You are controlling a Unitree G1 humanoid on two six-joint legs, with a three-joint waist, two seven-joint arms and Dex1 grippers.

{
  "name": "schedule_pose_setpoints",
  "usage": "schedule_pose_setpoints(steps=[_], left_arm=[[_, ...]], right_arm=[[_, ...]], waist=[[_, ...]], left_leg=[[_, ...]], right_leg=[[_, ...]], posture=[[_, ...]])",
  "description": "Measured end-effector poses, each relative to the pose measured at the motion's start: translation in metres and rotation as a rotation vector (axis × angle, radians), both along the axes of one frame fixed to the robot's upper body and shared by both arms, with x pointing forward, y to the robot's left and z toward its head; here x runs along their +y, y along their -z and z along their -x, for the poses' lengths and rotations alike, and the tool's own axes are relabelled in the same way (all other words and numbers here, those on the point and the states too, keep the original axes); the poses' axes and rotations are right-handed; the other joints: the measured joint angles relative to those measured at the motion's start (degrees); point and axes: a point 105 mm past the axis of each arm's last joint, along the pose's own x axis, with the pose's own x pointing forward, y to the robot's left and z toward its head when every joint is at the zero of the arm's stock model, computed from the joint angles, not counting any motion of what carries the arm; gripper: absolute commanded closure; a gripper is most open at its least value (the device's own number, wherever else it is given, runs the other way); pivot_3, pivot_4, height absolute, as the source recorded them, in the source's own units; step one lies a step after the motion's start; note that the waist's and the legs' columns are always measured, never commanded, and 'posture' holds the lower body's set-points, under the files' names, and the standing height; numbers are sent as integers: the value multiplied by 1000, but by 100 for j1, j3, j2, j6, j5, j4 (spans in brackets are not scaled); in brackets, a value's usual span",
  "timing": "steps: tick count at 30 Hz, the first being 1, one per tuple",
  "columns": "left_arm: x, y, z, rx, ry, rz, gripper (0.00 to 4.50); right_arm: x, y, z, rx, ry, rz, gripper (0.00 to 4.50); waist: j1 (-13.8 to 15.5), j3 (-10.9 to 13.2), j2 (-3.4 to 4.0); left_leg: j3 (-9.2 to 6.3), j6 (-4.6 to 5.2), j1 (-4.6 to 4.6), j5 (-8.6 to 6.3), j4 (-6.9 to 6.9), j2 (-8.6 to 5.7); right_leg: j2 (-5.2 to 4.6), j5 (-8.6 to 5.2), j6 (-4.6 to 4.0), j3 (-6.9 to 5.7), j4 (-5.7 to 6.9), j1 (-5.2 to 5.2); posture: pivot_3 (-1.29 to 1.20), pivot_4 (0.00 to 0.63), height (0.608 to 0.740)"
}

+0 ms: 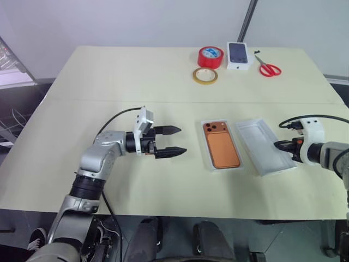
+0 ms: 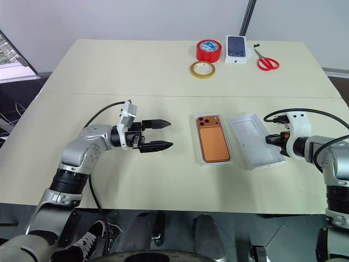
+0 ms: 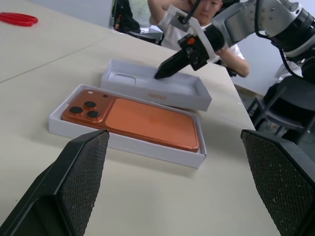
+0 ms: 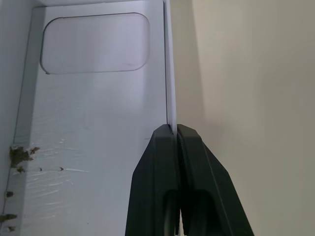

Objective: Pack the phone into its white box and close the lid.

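The copper-orange phone (image 1: 221, 144) lies back-up inside the white box (image 1: 204, 143) at the table's middle, camera cluster at the far end. Just right of it lies the lid (image 1: 262, 144), hollow side up. My right gripper (image 1: 279, 146) is shut on the lid's right-hand wall (image 4: 170, 73), pinching the thin white edge between its fingertips. My left gripper (image 1: 182, 140) hangs open to the left of the box, pointing at it, with nothing between its fingers (image 3: 74, 182). It is clear of the box.
At the table's far side sit a red tape roll (image 1: 210, 56), a yellowish tape ring (image 1: 204, 76), a small white box picturing a dark phone (image 1: 238, 55) and red scissors (image 1: 268, 67). A person (image 3: 197, 14) sits beyond the table's right edge.
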Motion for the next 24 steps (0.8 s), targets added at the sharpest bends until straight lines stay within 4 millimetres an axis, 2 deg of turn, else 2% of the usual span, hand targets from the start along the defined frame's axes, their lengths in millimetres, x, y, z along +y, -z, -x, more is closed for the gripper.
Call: schedule_pose_setpoints(steps=[2, 4, 5, 6, 9, 11, 16, 19, 22, 24], left_arm=[[1, 2, 0, 6, -3, -1, 0], [1, 2, 1, 4, -3, -1, 0], [0, 1, 2, 0, -2, 0, 0], [0, 0, 2, -5, -1, 0, 0], [-1, -1, 3, -14, -3, 0, 0], [1, 1, 3, -8, -10, -2, 0], [1, 2, 4, -9, -13, -5, 0], [2, 3, 4, -7, -17, -10, 0], [3, 4, 4, -5, -19, -12, 0], [2, 3, 4, -20, -19, -14, 0]], right_arm=[[-6, -2, -1, -16, 12, 23, 3526], [-9, -4, -3, -32, 19, 43, 2637], [-12, -6, -3, -40, 21, 62, 1981], [-14, -9, -4, -50, 20, 80, 1536], [-18, -21, -4, -80, -5, 129, 1536], [-11, -30, -5, -106, -34, 104, 1536], [44, -49, -1, -92, -200, -66, 1536], [61, -44, 5, -46, -257, -74, 1536], [61, -39, 8, -9, -246, -75, 1536], [64, -27, 11, 61, -259, -49, 1536]], waist=[[11, 0, 0], [12, 0, 0], [12, 0, 0], [13, 0, 0], [9, 0, 0], [5, 0, 0], [0, 0, 0], [54, 0, 0], [105, 0, 0], [118, 0, 0]], left_leg=[[-1, 0, 0, 0, 0, 0], [-1, 0, 0, 0, 0, 0], [-1, 0, 0, 0, 0, 0], [-1, 0, 0, 0, 0, 0], [-1, 0, 0, 0, 0, 0], [-1, 0, 1, 0, 0, 2], [-4, 0, 1, 0, -1, 10], [-5, 0, -1, 0, 2, 3], [-4, 0, -1, -1, 4, 1], [-4, 0, -1, -1, 3, 2]], right_leg=[[-2, 0, 0, 0, 0, 0], [-3, 0, 0, 0, -1, 0], [-4, 0, 0, 0, -1, 0], [-4, 0, 0, 0, -1, 0], [-4, 0, 0, 0, -1, 0], [-3, 0, 0, 0, -1, 1], [-1, 0, -1, 0, -1, -1], [-13, 0, -1, -3, -7, 3], [-16, 0, -2, -2, -10, 5], [-17, 0, -3, -1, -9, 3]], posture=[[0, 150, 740], [0, 150, 740], [0, 150, 740], [0, 150, 740], [0, 150, 740], [0, 150, 740], [0, 150, 740], [0, 150, 740], [0, 150, 740], [0, 150, 740]])
